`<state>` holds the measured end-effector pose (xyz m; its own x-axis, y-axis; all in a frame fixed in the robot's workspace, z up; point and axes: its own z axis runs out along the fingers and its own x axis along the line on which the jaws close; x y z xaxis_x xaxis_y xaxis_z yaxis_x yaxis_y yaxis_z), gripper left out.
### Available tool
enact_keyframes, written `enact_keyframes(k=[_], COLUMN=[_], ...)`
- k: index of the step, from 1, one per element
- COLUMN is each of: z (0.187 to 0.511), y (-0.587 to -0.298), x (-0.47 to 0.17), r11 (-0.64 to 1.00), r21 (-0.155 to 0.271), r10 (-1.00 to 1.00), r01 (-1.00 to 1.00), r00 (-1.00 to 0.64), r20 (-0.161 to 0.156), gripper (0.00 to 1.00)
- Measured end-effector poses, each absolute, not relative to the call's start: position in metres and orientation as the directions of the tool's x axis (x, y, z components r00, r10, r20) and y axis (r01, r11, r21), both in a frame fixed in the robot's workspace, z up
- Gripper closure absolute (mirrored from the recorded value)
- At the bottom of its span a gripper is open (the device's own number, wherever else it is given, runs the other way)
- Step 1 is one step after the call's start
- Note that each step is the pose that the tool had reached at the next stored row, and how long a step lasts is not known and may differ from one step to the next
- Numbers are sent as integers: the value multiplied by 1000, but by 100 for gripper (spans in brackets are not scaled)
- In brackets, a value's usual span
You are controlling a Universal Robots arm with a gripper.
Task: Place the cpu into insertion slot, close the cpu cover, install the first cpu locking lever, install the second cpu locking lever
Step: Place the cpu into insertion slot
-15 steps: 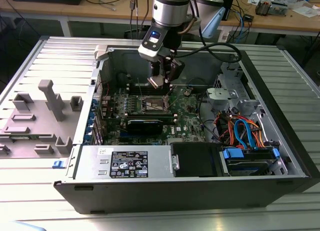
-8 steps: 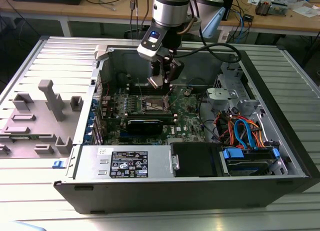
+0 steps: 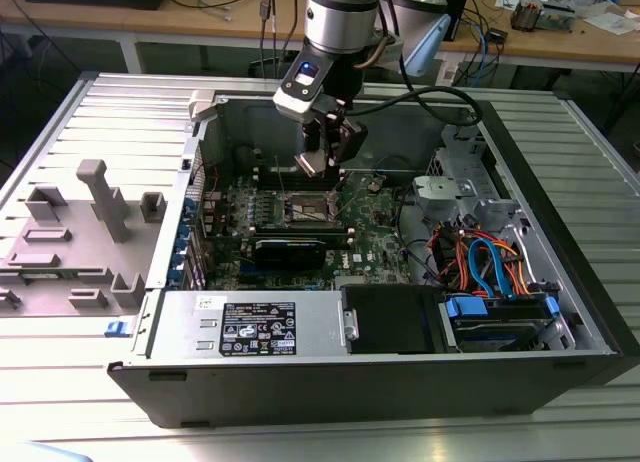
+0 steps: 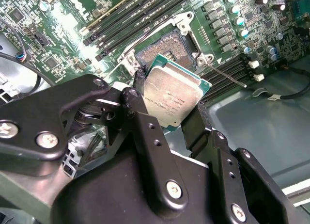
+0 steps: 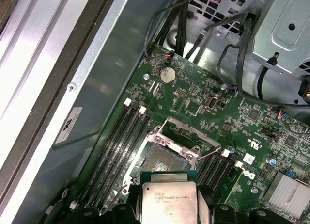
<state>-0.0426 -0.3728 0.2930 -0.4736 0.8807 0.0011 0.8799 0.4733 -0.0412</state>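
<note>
Step in hand: placing the cpu [image 4: 175, 90] into the insertion slot [image 4: 167, 48].
Claw: the claw [image 4: 167, 104] is closed on the cpu, with one finger on each of two opposite edges.
Cpu position: in the air over the slot, near it but apart from it; it seems tilted against the motherboard [image 5: 203, 103].
Slot: uncovered, its contact field bare (the cpu cover [image 5: 177, 142] looks lifted out of the way, I judge).
To do it well: bring the chip level and square with the slot rim, then lower it straight; no sliding over the contacts, which probably bend easily.
Risk: one corner landing on the rim.
</note>
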Motion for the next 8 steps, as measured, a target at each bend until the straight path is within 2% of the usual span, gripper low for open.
enact_keyframes(k=[8], z=[293], y=[-373], x=[-43], r11=[454], r21=[-41], r10=[891], r01=[890], r00=[-454], r20=[1], gripper=[45])
